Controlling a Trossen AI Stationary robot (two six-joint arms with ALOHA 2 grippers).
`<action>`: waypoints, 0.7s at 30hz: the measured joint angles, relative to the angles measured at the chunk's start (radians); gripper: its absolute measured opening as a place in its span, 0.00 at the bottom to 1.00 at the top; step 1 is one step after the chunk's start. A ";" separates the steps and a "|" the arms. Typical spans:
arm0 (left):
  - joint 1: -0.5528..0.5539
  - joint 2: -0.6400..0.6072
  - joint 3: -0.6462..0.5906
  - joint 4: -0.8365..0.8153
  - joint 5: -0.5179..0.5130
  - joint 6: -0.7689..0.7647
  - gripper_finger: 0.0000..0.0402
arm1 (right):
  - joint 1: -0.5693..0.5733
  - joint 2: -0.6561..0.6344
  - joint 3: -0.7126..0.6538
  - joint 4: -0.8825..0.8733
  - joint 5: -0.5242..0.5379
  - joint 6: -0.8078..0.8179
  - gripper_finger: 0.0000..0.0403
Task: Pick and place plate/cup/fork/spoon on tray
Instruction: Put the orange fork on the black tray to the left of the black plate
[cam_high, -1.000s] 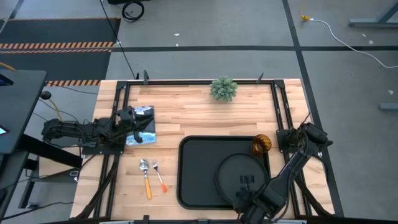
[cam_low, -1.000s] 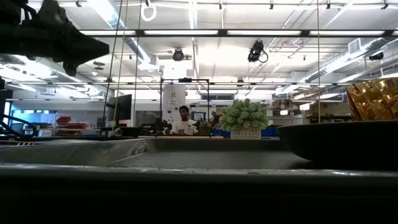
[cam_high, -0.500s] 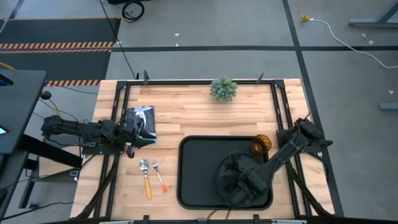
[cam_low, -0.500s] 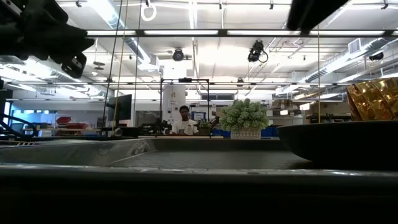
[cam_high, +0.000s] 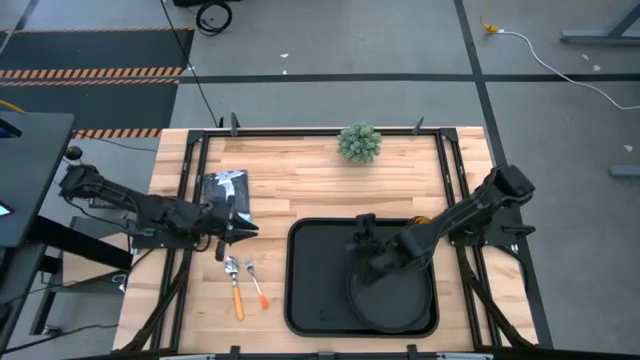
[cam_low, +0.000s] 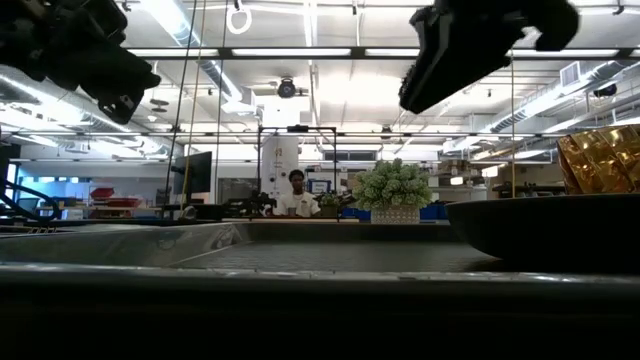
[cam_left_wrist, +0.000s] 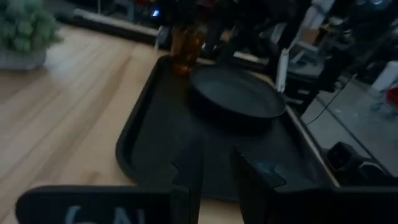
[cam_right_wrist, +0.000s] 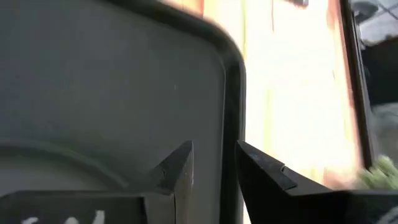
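The plate (cam_high: 392, 292) lies on the tray (cam_high: 312, 285); the cup (cam_left_wrist: 186, 43) stands at the tray's far right corner. Fork (cam_high: 255, 284) and spoon (cam_high: 233, 282) lie left of the tray, below the left gripper (cam_high: 243, 231). Both the left gripper and the right gripper (cam_high: 362, 228), which is above the tray, hold nothing, fingers slightly apart.

Both arms are dark, near-black, built of jointed tubular links with chunky housings at the joints. The left gripper (cam_left_wrist: 214, 177) ends in two flat black fingers (cam_left_wrist: 189, 177) with stepped, angular inner edges. The right gripper (cam_right_wrist: 214, 171) carries the same notched black fingers (cam_right_wrist: 180, 171); pale lettering marks each wrist body.
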 joint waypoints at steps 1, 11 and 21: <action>-0.005 0.022 0.016 -0.017 -0.008 -0.023 0.21 | -0.013 -0.025 -0.037 0.063 -0.012 -0.016 0.31; -0.118 0.262 0.110 -0.063 -0.059 -0.341 0.21 | -0.093 -0.137 -0.247 0.391 -0.019 -0.078 0.31; -0.257 0.489 0.257 -0.224 -0.190 -0.597 0.21 | -0.091 -0.134 -0.252 0.491 0.019 -0.138 0.31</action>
